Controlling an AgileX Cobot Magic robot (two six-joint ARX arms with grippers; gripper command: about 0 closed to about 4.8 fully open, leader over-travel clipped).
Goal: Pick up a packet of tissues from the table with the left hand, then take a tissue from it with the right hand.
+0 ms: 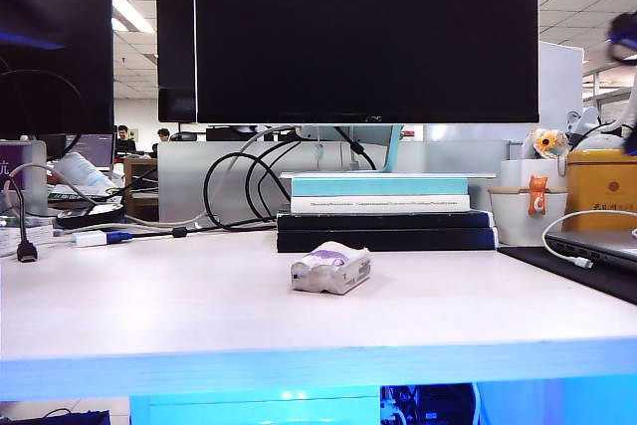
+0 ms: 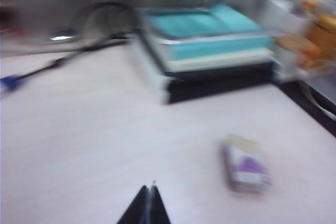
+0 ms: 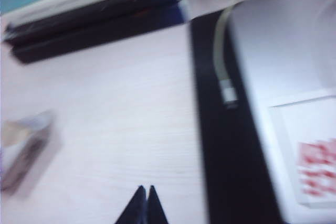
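Observation:
The packet of tissues (image 1: 330,268), white and crinkled with a purple patch on top, lies on the pale table (image 1: 149,316) in front of a stack of books. In the blurred left wrist view the packet (image 2: 247,166) is beyond and to one side of my left gripper (image 2: 149,188), whose black tips are shut with nothing between them. In the right wrist view my right gripper (image 3: 145,188) is also shut and empty above bare table, and the packet (image 3: 23,153) shows at the frame's edge. A single tissue is out of view. A dark blue-tinted arm part (image 1: 624,39) shows at the exterior view's top right.
A stack of books (image 1: 383,211) stands under a large monitor (image 1: 366,35) behind the packet. Black cables (image 1: 234,191) loop at the left. A laptop (image 3: 283,77) on a black mat (image 3: 220,129) with a white cable (image 3: 226,72) lies at the right, behind it a white cup (image 1: 528,208).

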